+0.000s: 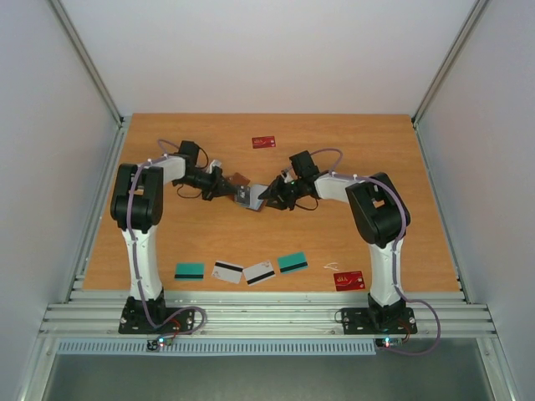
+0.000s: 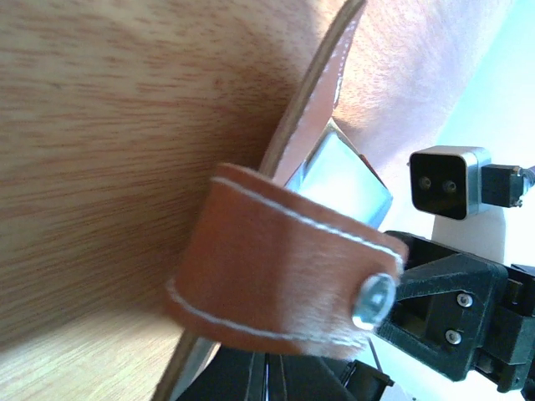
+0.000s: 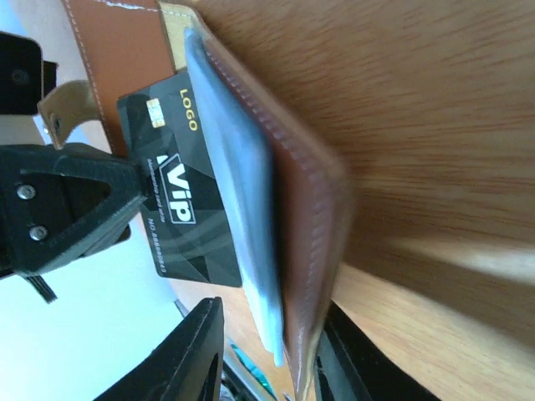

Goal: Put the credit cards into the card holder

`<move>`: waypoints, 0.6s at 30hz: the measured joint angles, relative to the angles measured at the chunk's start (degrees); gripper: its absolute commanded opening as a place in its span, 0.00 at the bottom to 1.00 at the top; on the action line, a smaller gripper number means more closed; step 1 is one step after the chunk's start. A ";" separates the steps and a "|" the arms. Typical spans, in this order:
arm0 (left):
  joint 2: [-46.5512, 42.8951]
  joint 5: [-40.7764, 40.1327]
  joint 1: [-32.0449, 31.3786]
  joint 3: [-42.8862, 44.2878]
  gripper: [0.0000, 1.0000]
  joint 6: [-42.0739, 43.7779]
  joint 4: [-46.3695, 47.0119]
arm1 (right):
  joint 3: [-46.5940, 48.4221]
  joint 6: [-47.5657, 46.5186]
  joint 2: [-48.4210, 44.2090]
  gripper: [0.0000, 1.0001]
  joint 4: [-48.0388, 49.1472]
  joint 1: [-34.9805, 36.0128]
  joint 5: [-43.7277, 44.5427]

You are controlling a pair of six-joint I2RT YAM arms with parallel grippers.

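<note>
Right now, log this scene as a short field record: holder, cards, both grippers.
card holder: mid-table between the grippers, grey-blue lining showing
black card: one edge under the lining, most of it showing
near row: teal card, white card, white card, teal card, red card
far side: red card
left gripper: shut on the black card
right gripper: fingers astride the holder's edge, grip unclear

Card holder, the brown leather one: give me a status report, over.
Left gripper shut on black VIP credit card. Right gripper open, straddling the holder's edge. Black VIP credit card partway inside it. Nothing seen blocking.
</note>
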 measured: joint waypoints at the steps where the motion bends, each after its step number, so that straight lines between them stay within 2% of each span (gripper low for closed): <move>1: 0.00 0.26 0.11 -0.24 0.00 -0.24 0.46 | 0.59 -0.02 0.33 0.22 0.00 0.09 -0.07; 11: 1.01 2.58 0.83 -1.22 0.00 -1.77 2.80 | 2.40 0.61 2.10 0.02 0.85 0.44 -0.74; 15: 1.05 3.19 0.94 -2.14 0.00 -2.43 3.80 | 2.95 0.09 2.10 0.01 0.26 0.44 -0.90; 18: 0.37 3.41 0.94 -3.96 0.00 -3.08 4.42 | 4.76 -2.19 1.97 0.01 -4.39 0.44 -0.87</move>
